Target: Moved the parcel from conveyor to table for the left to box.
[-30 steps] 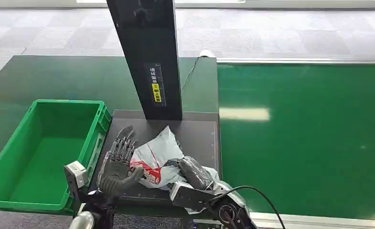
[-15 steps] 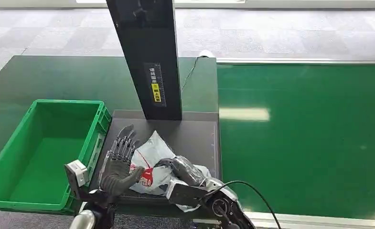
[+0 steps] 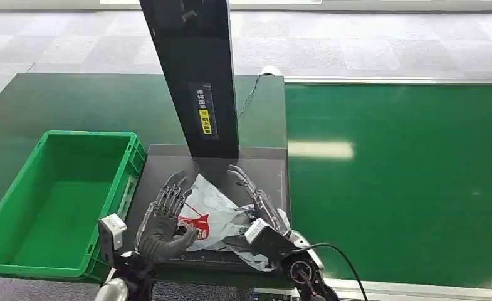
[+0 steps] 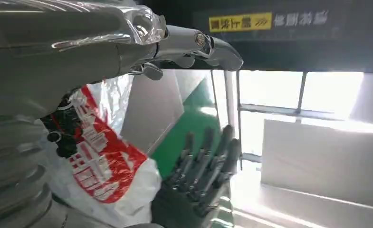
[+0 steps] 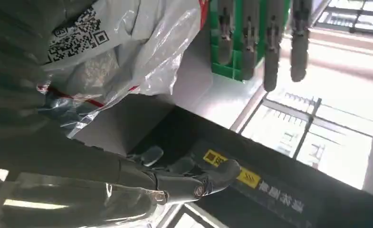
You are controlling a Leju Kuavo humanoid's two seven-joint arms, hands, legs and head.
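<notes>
The parcel (image 3: 213,215), a white plastic bag with red print, lies on the dark grey table plate (image 3: 256,170) in front of the black column. My left hand (image 3: 163,221) stands at its left edge, fingers straight and apart, thumb against the bag. At the parcel's right side my right hand (image 3: 256,210) has its fingers stretched out and holds nothing. In the left wrist view the parcel (image 4: 103,166) lies between my left hand (image 4: 80,47) and the right hand's dark fingers (image 4: 204,161). In the right wrist view the parcel (image 5: 120,42) shows a QR label by my right hand (image 5: 127,178).
A green crate (image 3: 55,194) stands empty just left of the plate. The green conveyor belt (image 3: 406,182) runs along the right. A black column (image 3: 196,75) with a yellow label rises at the plate's far edge. A black cable (image 3: 337,251) loops by my right wrist.
My right hand has let go of the parcel and stretched its fingers open. The parcel has settled flatter on the plate. My left hand has edged closer to it.
</notes>
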